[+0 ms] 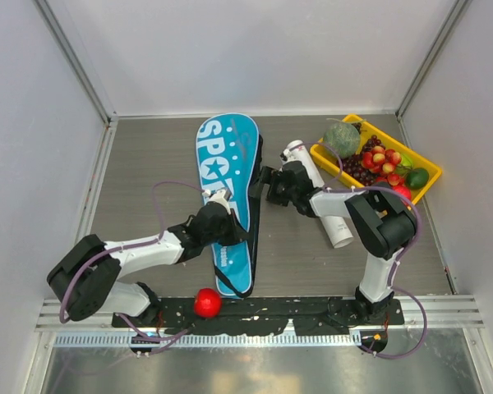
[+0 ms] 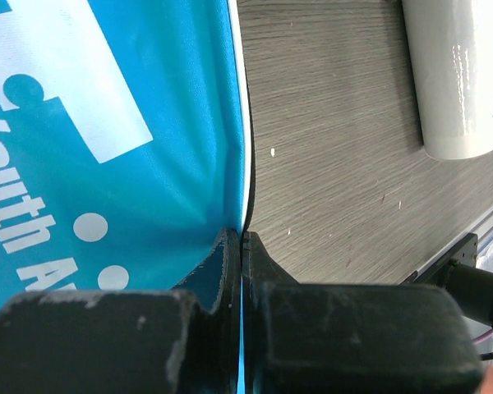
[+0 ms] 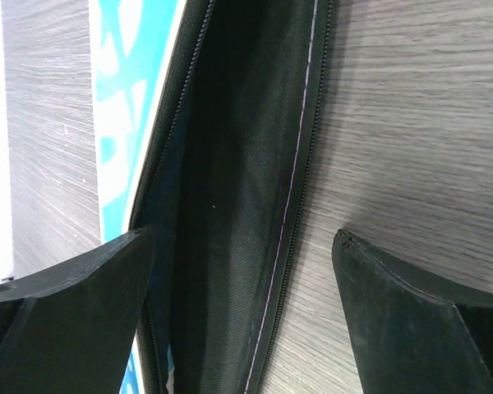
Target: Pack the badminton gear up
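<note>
The long blue "SPORT" racket cover lies lengthwise on the table, its right side unzipped and showing black lining. My left gripper is shut on the cover's right edge, pinching the thin blue fabric. My right gripper is open, its jaws spread over the open zipper side, touching nothing. The white cardboard tube lies under my right arm and shows in the left wrist view. No rackets or shuttlecocks are in view.
A yellow tray of fruit stands at the back right. A red ball sits near the front edge by the cover's near end. Grey walls close the table on the left, back and right.
</note>
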Robot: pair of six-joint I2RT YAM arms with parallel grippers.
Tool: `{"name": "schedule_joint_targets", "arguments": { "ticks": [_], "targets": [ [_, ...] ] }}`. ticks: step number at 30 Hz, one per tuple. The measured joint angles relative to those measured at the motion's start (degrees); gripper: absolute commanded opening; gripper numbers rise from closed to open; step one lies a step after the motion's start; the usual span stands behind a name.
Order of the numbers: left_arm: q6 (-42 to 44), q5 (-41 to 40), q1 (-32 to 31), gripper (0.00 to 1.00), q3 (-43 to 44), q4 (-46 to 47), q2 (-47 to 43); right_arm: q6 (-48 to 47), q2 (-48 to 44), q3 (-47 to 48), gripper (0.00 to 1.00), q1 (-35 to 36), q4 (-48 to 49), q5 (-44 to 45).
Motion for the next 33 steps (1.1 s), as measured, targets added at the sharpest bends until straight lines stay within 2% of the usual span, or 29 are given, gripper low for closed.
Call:
{"name": "schedule_joint_targets", "arguments": {
  "ticks": [7, 12, 17, 33],
  "targets": [
    [-0.5, 0.4, 0.1, 0.00, 0.0, 0.9, 1.0, 4.4, -0.3, -4.8, 0.87, -0.5, 8.7, -1.2],
    [-0.5, 0.4, 0.0, 0.00, 0.0, 0.4, 1.0, 5.5, -5.9, -7.6, 0.89, -0.6, 6.1, -0.2],
    [-0.5, 0.4, 0.0, 0.00, 0.0, 0.3, 1.0, 4.3, -9.3, -6.3, 0.92, -0.6, 5.6, -0.3],
    [-0.5, 0.7, 0.0, 0.00, 0.7, 0.1, 3.0, 2.4, 0.9, -0.9, 0.79, 1.5, 2.6, -1.4]
  ]
}}
